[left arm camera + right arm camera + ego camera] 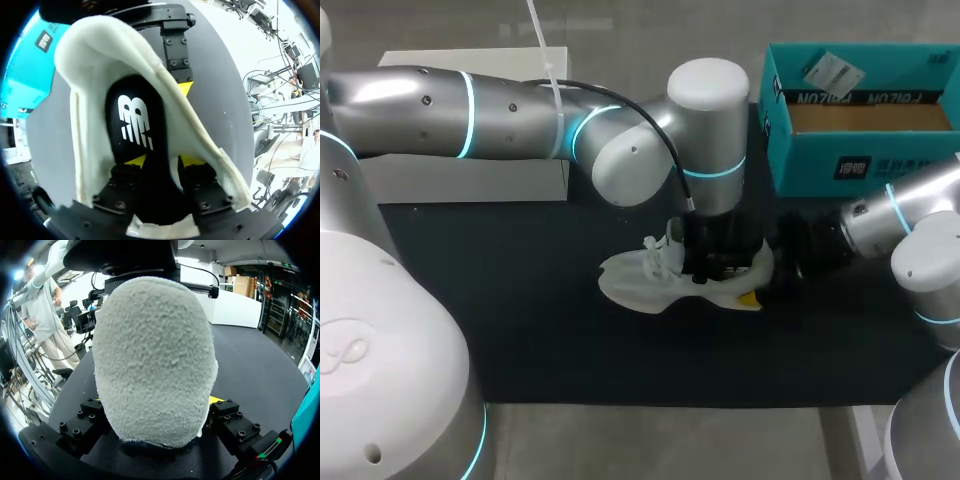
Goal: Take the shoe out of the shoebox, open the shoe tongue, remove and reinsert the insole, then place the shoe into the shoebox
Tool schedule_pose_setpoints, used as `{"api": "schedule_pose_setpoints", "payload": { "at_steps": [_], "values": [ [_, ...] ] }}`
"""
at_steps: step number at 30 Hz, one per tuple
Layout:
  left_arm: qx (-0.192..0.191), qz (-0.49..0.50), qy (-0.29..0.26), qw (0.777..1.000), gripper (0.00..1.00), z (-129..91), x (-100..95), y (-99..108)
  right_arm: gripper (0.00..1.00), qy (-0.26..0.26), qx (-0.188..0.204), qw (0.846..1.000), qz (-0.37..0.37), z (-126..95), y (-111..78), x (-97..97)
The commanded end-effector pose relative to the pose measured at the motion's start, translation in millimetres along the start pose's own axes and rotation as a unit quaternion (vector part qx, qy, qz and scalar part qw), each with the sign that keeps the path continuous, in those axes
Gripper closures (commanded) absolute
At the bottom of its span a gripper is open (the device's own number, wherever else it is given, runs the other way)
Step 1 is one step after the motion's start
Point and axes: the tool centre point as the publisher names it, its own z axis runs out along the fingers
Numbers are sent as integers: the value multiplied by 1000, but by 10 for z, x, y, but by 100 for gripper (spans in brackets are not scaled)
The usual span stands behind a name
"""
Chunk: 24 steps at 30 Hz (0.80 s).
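While the shoe [638,281] lies on its sole near the middle of the bench [520,330], toe toward the left edge and heel toward the right, both arms are at it. The left gripper [162,162] comes down from above into the shoe's mouth. Its two yellow tips press on either side of the near end of the black insole [134,120], which stretches away ahead of them inside the fleecy white collar. The right gripper [155,415] comes in from the right edge at heel height. The woolly heel fills the gap between its fingers, touching both and clasped there; only one yellow tip peeks out beside it. By count there is one shoe, one insole, and one shoebox [860,165], teal, standing open at the far right corner, well apart from the shoe. One white box [470,180] sits at the far left edge.
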Motion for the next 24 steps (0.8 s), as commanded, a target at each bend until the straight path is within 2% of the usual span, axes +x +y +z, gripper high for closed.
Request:
{"api": "schedule_pose_setpoints", "payload": {
  "at_steps": [1,4,6,10,14,16,18,24],
  "values": [
    [6,-6,-27,1000,60,222,41,14,100,0,1,1000,1,47,-57,-18],
    [9,-7,-50,999,69,263,10,17,100,0,1,1000,1,47,-57,-18],
    [9,-7,-63,998,82,297,-8,24,100,0,1,1000,1,47,-57,-18],
    [5,-15,-72,997,96,359,-47,43,100,0,1,1000,1,47,-57,-18],
    [4,-22,-104,994,91,405,-86,63,100,0,1,1000,1,47,-57,-18],
    [3,-28,-111,993,92,430,-114,75,100,0,1,1000,1,47,-57,-18],
    [1,-36,-116,993,100,459,-136,92,100,0,1,1000,1,47,-57,-18],
    [1,-41,-111,993,100,441,-143,135,100,0,1,1000,1,47,-57,-18]
  ]
}}
